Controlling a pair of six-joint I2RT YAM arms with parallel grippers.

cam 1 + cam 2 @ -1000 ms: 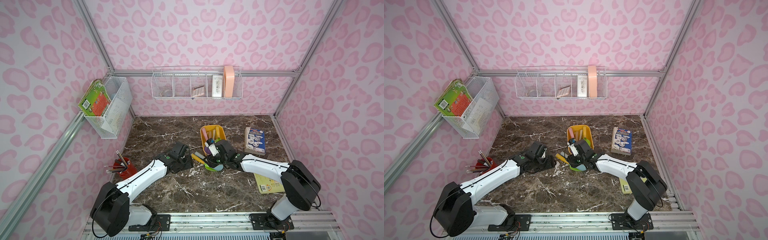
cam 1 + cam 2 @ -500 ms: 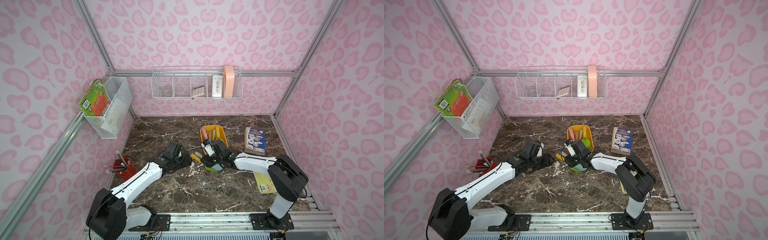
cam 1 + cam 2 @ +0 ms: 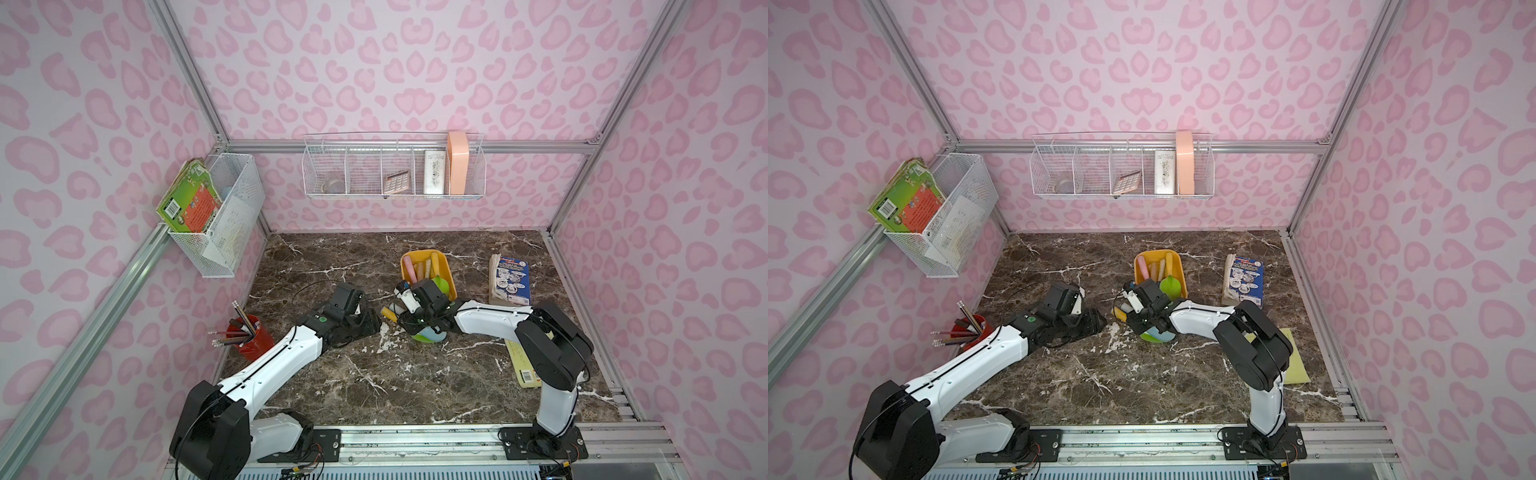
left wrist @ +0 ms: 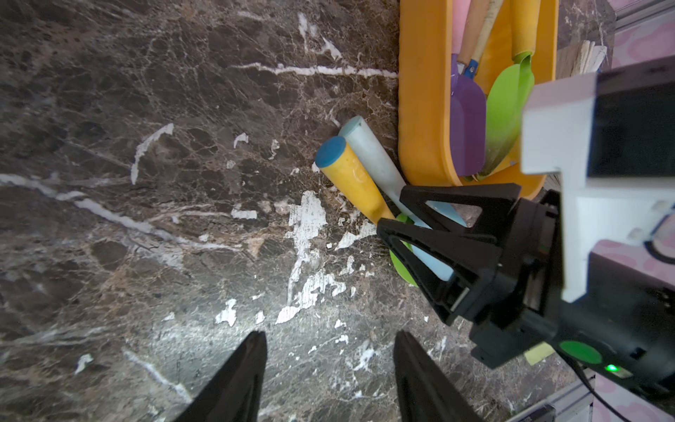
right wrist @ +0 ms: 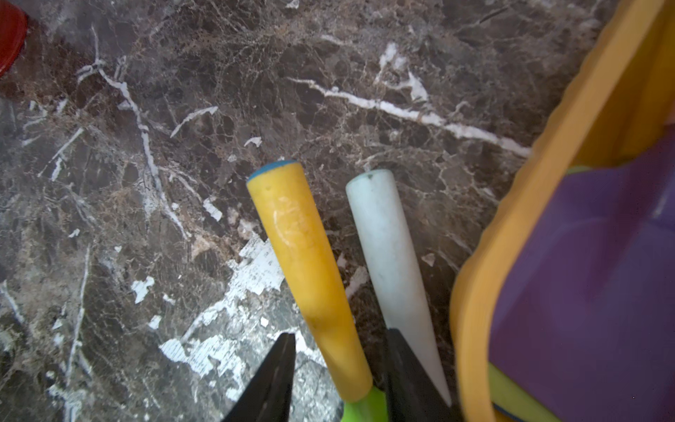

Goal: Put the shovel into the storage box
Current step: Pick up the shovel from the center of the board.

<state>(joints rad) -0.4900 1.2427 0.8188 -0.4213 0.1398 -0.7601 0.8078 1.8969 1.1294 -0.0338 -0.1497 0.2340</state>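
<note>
- Brown marbled table (image 3: pixel 374 374), white-veined, under both arms.
- Left arm (image 3: pixel 270 361) stretched low across the table toward the middle; left gripper (image 4: pixel 328 334) well above bare marble, fingers (image 4: pixel 248 365) well apart, holding nothing, touching nothing.
- Right arm (image 3: pixel 490 321) with elbow raised near the table's right edge, forearm reaching inward and low; right gripper (image 5: pixel 341 334) straddling the shovel (image 5: pixel 310 263) at the handle's blade end, fingers (image 5: pixel 277 372) narrowed but not clamped, a sliver of table showing beside one, contact at the other unclear.
- Orange storage box (image 3: pixel 424 252) just beyond the right gripper, toward the back wall, holding several tools (image 4: pixel 467 128).
- Yellow-handled, green-bladed shovel flat on the table, outside the storage box, near its corner.
- Pale-handled tool (image 5: pixel 387 248) alongside, between shovel and storage box.
</note>
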